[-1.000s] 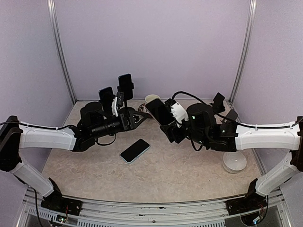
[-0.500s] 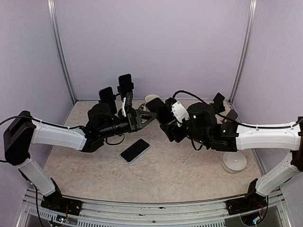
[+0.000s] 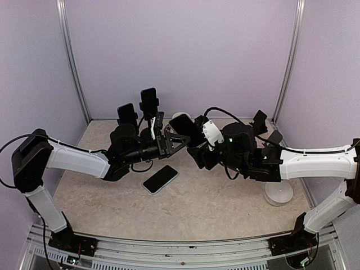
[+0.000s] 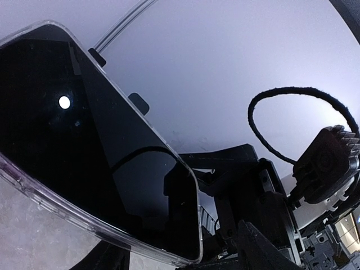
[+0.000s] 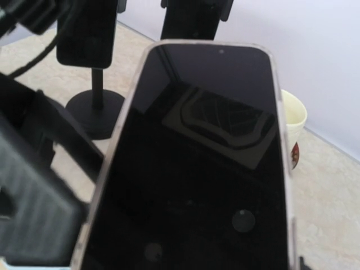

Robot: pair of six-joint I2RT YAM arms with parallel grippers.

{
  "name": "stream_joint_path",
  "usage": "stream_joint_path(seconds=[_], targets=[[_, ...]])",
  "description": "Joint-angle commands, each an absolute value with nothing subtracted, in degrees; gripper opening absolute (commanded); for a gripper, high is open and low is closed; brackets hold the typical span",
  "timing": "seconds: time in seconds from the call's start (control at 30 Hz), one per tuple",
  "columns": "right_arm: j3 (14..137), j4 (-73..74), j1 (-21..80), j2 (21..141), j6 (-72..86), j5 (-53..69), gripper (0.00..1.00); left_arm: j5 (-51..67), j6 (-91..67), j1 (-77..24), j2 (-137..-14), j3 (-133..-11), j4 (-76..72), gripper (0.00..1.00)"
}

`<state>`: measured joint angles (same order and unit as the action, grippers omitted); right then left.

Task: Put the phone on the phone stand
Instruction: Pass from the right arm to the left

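My right gripper is shut on the lower end of a black phone in a clear case, held up over the middle of the table. Its screen fills the right wrist view. My left gripper has come in from the left, and its jaws stand apart on either side of the phone's free end. A gap still shows beside one finger. Two black phone stands at the back left each carry a phone.
A second phone with a pale case lies flat on the table in front of the grippers. A cream cup stands at the back behind the held phone. A white round dish sits by the right arm.
My left gripper has moved right up to the held phone, and its jaws have narrowed around the phone's end. The right arm and its phone have shifted slightly.
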<state>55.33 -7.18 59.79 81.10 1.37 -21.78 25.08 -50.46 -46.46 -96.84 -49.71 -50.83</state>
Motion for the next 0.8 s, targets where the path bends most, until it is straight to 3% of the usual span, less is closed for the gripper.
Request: stream_joint_path(seconds=[0.0,0.3,0.47,0.57,0.77], targets=[[56.18,-13.06,60.88,81.42,1.88,-20.56,0.15,27.60,-51.62,-46.76,-97.66,-52.16,-56.60,0.58],[55.11,-15.24,61.61,82.76,1.59,-18.64,0.15,28.32,-52.91,-46.72,-98.60,-52.32,-59.04,0.32],[54.76,-15.19,61.78,83.05,2.03,-18.36,0.16,28.25,-53.35,-46.67,-98.70,-52.26,-59.81,0.10],[54.64,-14.86,61.78,82.94,1.80,-18.90,0.26,28.77,-53.54,-46.67,-99.03,-52.43,-60.13,0.01],[54.15,-14.61,61.81,82.38,2.26,-19.10,0.56,29.04,-54.38,-46.85,-99.45,-52.23,-61.35,0.00]])
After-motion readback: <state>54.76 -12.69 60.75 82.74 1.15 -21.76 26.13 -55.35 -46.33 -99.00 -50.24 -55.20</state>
